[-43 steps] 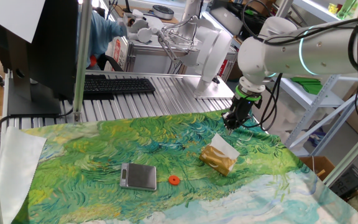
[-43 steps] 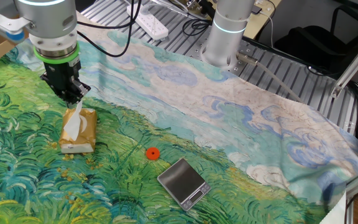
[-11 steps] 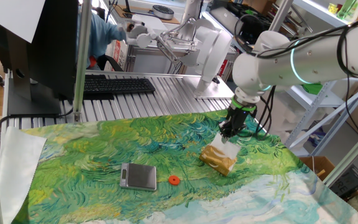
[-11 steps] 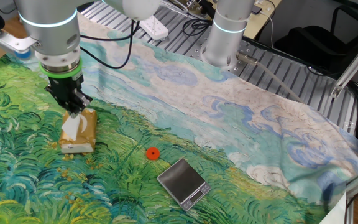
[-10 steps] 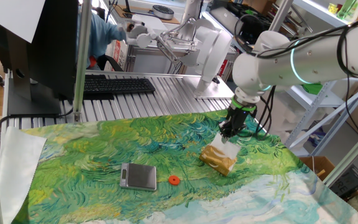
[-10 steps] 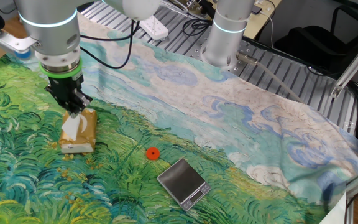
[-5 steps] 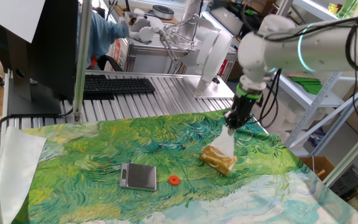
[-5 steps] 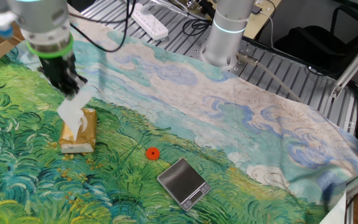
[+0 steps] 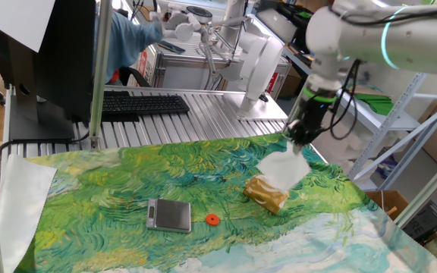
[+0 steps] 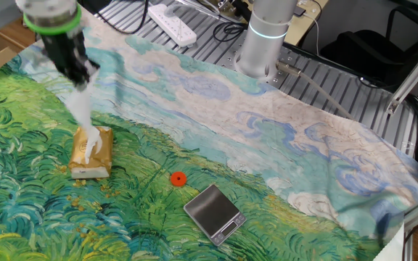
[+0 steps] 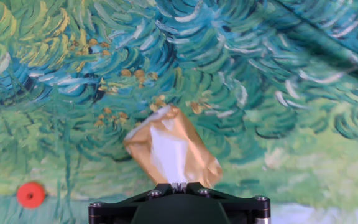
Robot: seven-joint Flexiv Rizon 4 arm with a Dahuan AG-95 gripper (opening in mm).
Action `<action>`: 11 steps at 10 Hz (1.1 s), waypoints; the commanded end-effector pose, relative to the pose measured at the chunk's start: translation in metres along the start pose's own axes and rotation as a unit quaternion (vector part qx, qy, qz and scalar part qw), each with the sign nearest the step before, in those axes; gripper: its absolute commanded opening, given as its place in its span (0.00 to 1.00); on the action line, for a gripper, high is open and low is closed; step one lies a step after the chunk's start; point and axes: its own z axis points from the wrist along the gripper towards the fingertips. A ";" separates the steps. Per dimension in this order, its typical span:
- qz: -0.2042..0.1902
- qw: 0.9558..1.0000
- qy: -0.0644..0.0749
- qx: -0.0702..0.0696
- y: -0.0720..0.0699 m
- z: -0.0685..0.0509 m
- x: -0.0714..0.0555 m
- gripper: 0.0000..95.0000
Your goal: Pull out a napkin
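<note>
A white napkin (image 9: 284, 168) hangs stretched from the jaws of the gripper (image 9: 297, 139), which are pinched narrowly on its top edge, raised above a golden-brown packet (image 9: 266, 194) lying on the bench (image 9: 112, 189). In the other fixed view the sheet (image 10: 82, 123) runs down from the gripper (image 10: 83, 75) as a long, narrow strip, and its lower end meets the top face of the packet (image 10: 93, 154); whether that end remains inside the packet cannot be told. One fixed view shows the sheet instead as a broad, slanted panel, its lower corner just over the packet. That view alone takes in the keyboard (image 9: 143, 104) at the rear, behind the painted cloth. The hand view looks straight down the napkin (image 11: 168, 155), a white band rising from the crinkled packet (image 11: 173, 154) to the dark gripper body (image 11: 179, 204) at the frame's bottom edge; the fingertips themselves are hidden there. A red disc (image 11: 30, 195) sits at lower left, also seen beside a small grey scale (image 10: 214, 212) well apart from the packet.
</note>
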 end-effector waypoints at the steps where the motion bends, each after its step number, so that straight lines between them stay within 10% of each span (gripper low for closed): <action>1: 0.007 1.000 0.007 0.001 0.003 -0.013 0.003 0.00; 11: 0.070 0.998 0.006 -0.001 0.041 -0.011 0.052 0.00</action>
